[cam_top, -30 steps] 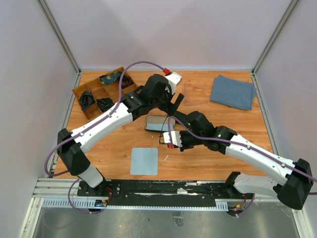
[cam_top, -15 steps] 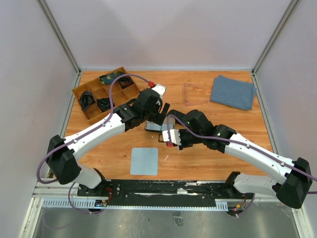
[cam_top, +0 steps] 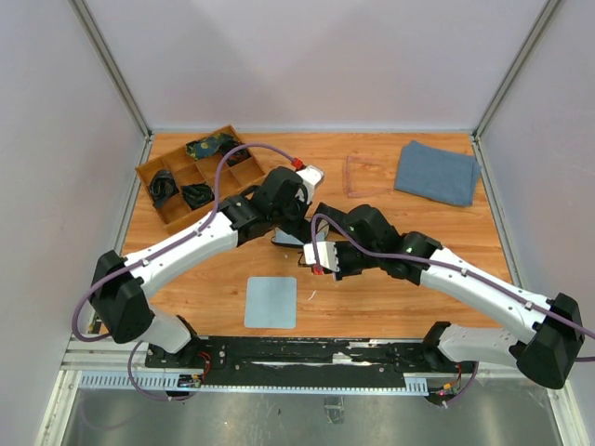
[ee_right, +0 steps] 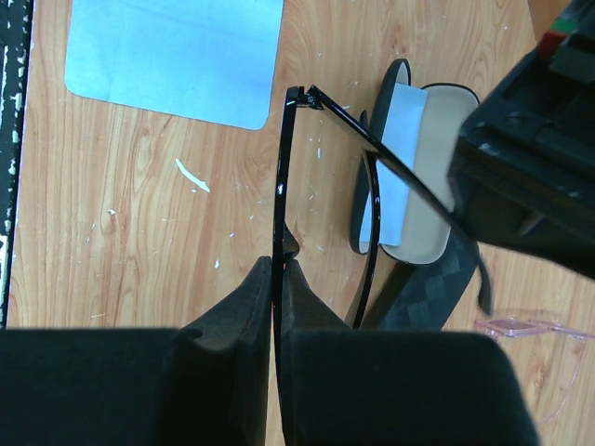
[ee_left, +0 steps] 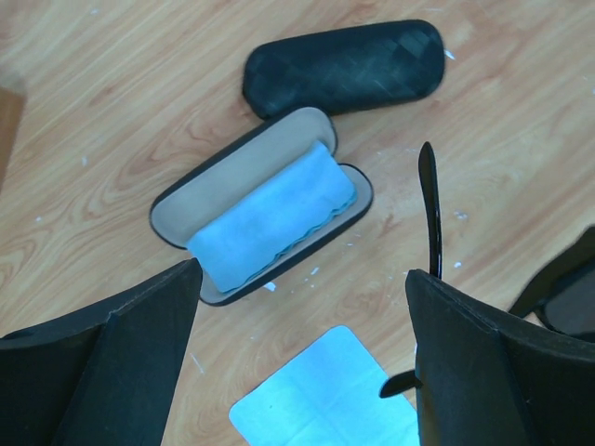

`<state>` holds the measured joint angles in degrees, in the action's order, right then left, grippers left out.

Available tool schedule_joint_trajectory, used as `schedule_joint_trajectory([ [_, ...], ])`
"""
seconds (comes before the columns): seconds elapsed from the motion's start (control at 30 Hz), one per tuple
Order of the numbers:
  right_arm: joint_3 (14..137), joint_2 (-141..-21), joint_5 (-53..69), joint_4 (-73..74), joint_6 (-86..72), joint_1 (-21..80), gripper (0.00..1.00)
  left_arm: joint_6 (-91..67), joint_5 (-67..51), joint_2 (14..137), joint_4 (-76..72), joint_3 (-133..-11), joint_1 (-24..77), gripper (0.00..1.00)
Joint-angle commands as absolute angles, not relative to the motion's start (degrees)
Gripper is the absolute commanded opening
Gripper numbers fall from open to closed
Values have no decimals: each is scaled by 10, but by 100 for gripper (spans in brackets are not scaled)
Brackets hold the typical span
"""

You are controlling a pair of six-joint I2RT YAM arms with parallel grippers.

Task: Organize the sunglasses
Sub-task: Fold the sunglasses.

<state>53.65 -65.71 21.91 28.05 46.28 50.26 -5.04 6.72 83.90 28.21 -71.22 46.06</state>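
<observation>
1. Now the right gripper (ee_right: 277,268) is closed tightly on the black sunglasses (ee_right: 280,167). It pinches the front of the frame and holds the pair in the air, just beside the open case (ee_left: 240,169).
2. At least one temple (ee_left: 429,209) of this pair stands unfolded and reaches over the case. The case is lined with a blue cloth (ee_left: 271,218).
3. The left gripper (ee_left: 299,279) has its jaws wide apart and grips nothing. It hangs above the open case, with the temple close to its right finger.
4. The pinkish pair (cam_top: 363,177) lies on the table at the far side, well apart from both grippers. A closed case (ee_left: 344,67) lies just behind the open one.
5. I judge that the step in hand is to prepare the black pair for its case.
6. The next move probably calls for the left gripper to fold the temple against the frame while the right one holds it steady. Then the pair can be lowered flat onto the cloth. Pushing too hard could twist the thin frame out of the pinch.
</observation>
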Motion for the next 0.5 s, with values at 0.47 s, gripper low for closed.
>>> schedule_joint_trajectory([
  [0.47, 585, -674, 219, 283, 464, 510, 1, 74, -123, 857, 273, -701, 483, 96],
])
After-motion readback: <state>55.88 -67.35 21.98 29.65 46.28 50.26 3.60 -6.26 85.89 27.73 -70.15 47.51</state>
